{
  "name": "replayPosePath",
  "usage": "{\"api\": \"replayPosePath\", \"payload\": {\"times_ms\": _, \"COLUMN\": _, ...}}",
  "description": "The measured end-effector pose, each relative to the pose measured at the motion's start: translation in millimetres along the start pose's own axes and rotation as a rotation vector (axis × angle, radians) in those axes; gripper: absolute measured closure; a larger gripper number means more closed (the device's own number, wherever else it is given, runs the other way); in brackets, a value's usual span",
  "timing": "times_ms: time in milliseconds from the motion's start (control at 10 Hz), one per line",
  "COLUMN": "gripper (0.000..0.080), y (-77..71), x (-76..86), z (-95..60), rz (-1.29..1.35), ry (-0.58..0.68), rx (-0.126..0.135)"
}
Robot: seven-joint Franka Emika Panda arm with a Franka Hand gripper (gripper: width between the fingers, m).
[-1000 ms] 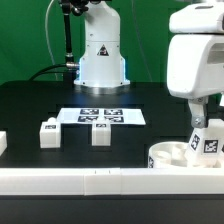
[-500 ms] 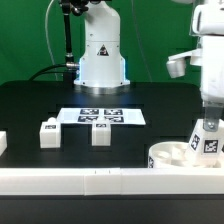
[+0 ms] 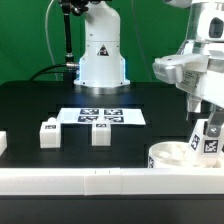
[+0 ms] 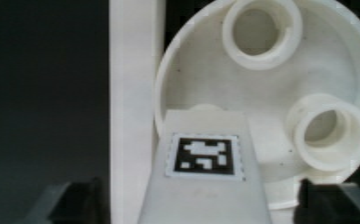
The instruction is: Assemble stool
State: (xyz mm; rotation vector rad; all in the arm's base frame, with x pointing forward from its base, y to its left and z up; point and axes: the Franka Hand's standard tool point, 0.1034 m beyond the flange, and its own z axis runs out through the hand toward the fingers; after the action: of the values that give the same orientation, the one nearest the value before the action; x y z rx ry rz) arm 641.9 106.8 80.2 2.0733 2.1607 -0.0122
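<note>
The gripper (image 3: 203, 127) straddles an upright leg (image 4: 203, 150) standing at the edge of the seat (image 3: 170, 156), jaws apart with a gap on either side. The seat lies against the rail (image 3: 90, 180). Two more legs (image 3: 49, 133) (image 3: 100, 132) lie near the marker board (image 3: 100, 116).

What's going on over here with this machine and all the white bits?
A robot arm is putting together a small white stool. Its pincer hangs over one leg that stands upright on the round seat, with a finger on either side of it, apparently not yet gripping. Two more legs sit loose on the black table.
</note>
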Motion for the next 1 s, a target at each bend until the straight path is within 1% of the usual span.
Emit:
{"api": "replayPosePath", "payload": {"times_ms": 100, "gripper": 0.0424, "y": 0.0, "x": -0.3, "z": 0.1, "rz": 0.000, "ry": 0.000, "rx": 0.000}}
{"api": "replayPosePath", "payload": {"times_ms": 200, "gripper": 0.0424, "y": -0.7, "x": -0.7, "z": 0.3, "rz": 0.016, "ry": -0.001, "rx": 0.003}}
{"api": "replayPosePath", "payload": {"times_ms": 300, "gripper": 0.0465, "y": -0.7, "x": -1.1, "z": 0.4, "rz": 0.034, "ry": -0.001, "rx": 0.003}}
{"api": "replayPosePath", "payload": {"times_ms": 500, "gripper": 0.0465, "y": -0.8, "x": -1.2, "z": 0.4, "rz": 0.038, "ry": -0.001, "rx": 0.003}}
{"api": "replayPosePath", "payload": {"times_ms": 700, "gripper": 0.0465, "y": -1.9, "x": -2.9, "z": 0.4, "rz": 0.257, "ry": -0.003, "rx": 0.013}}
{"api": "replayPosePath", "payload": {"times_ms": 900, "gripper": 0.0465, "y": -2.1, "x": -4.1, "z": 0.4, "rz": 0.461, "ry": -0.003, "rx": 0.015}}
{"api": "replayPosePath", "payload": {"times_ms": 1000, "gripper": 0.0465, "y": -2.1, "x": -4.4, "z": 0.5, "rz": 0.521, "ry": -0.001, "rx": 0.015}}
